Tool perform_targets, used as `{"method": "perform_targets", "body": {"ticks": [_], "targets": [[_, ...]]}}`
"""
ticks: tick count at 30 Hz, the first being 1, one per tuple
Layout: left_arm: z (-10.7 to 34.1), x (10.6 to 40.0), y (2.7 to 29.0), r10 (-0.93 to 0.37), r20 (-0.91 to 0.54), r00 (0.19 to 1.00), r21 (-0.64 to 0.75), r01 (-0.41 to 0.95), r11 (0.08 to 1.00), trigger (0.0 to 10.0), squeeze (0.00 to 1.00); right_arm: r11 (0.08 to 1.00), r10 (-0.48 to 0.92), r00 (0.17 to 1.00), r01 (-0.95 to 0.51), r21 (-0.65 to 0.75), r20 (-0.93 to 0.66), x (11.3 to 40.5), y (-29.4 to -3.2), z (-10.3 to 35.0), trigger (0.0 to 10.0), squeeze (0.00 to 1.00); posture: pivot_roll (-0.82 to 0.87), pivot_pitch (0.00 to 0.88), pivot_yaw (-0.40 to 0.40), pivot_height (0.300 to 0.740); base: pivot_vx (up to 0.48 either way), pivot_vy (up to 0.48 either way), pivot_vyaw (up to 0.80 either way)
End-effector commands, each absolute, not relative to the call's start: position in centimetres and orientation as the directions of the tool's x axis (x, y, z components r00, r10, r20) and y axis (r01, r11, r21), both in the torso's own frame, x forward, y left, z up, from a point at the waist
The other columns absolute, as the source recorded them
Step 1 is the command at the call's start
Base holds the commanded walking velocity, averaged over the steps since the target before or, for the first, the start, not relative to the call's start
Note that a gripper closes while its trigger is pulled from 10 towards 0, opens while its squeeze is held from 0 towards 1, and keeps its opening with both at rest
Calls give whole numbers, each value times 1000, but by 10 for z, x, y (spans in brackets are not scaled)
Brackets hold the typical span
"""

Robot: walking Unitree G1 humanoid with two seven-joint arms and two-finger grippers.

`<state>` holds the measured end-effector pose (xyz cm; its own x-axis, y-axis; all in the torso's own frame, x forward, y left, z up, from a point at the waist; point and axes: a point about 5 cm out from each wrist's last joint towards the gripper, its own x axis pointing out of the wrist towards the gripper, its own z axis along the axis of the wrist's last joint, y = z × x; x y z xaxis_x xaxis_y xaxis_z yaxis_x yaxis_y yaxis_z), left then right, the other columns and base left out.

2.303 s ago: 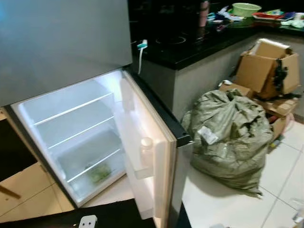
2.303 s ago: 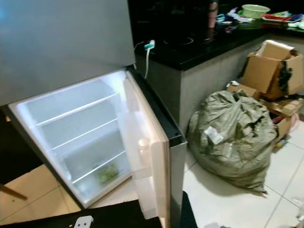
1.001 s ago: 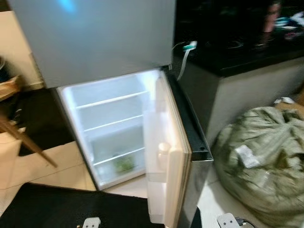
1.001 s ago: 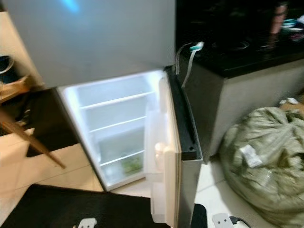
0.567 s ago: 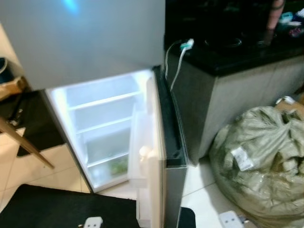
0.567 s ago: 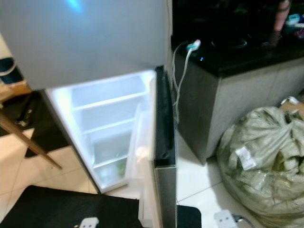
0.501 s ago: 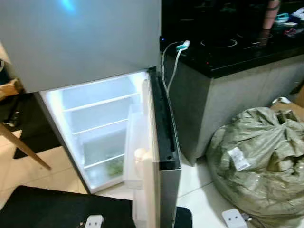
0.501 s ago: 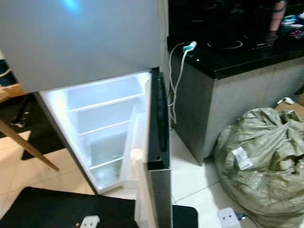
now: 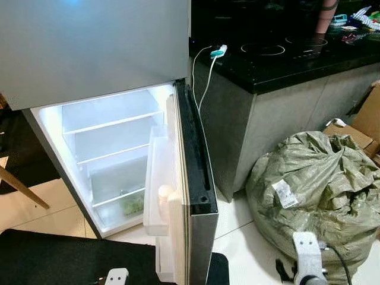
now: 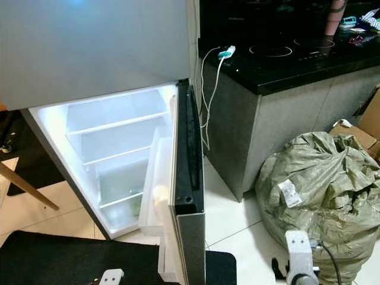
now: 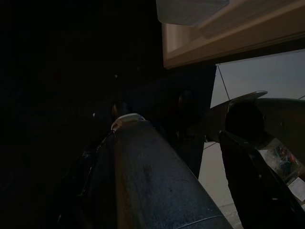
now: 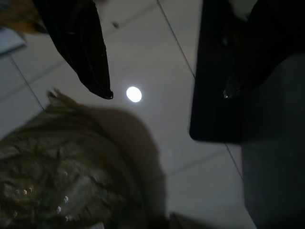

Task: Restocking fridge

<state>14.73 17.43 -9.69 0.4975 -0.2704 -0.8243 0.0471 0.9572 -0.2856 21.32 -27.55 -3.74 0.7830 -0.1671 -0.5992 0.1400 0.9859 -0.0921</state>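
The fridge (image 9: 113, 136) stands open, clear shelves lit white. Right of it slumps a crinkled green sack (image 9: 320, 190). The right gripper (image 12: 167, 90) hangs wide over glossy tile; the left gripper's (image 11: 190, 167) spread cannot be told.

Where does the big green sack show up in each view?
Left eye view: sack on the floor, right of the open fridge door.
Right eye view: same spot.
Right wrist view: olive heap on the tiles.
Left wrist view: too dark to tell.
Shared landmark: pale floor tiles.
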Motion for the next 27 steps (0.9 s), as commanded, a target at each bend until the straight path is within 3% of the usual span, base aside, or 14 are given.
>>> {"method": "perform_targets", "body": {"ticks": [1,2,8,19,20,23,27], "targets": [[-98,144,179,-262,-835,485,-274,48,961,10000,0,990,-131,806,139,-30,-578,216,-273,-35,10000,0,-148,0,38,740,0,0,0],[-98,145,178,-267,-834,483,-274,58,960,10000,0,990,-13,853,83,112,-521,227,-264,-28,10000,0,-149,0,39,740,0,0,0],[-97,146,176,-276,-832,481,-278,69,958,10000,0,953,223,889,-113,280,-400,244,-242,-16,10000,0,-148,0,38,740,0,0,0],[-98,145,174,-281,-833,476,-279,76,957,10000,0,878,442,844,-337,340,-304,255,-222,-3,10000,0,-146,0,36,740,0,0,0],[-98,144,174,-283,-834,474,-279,79,957,10000,0,841,514,815,-417,346,-268,259,-214,2,10000,0,-145,0,33,740,0,0,0],[-98,144,174,-284,-834,473,-280,81,957,10000,0,820,549,798,-458,343,-249,262,-209,6,10000,0,-143,0,32,740,0,0,0],[-99,143,173,-285,-835,471,-281,82,956,10000,0,730,673,713,-595,336,-198,269,-190,17,10000,0,-136,4,26,740,0,0,0]]}}
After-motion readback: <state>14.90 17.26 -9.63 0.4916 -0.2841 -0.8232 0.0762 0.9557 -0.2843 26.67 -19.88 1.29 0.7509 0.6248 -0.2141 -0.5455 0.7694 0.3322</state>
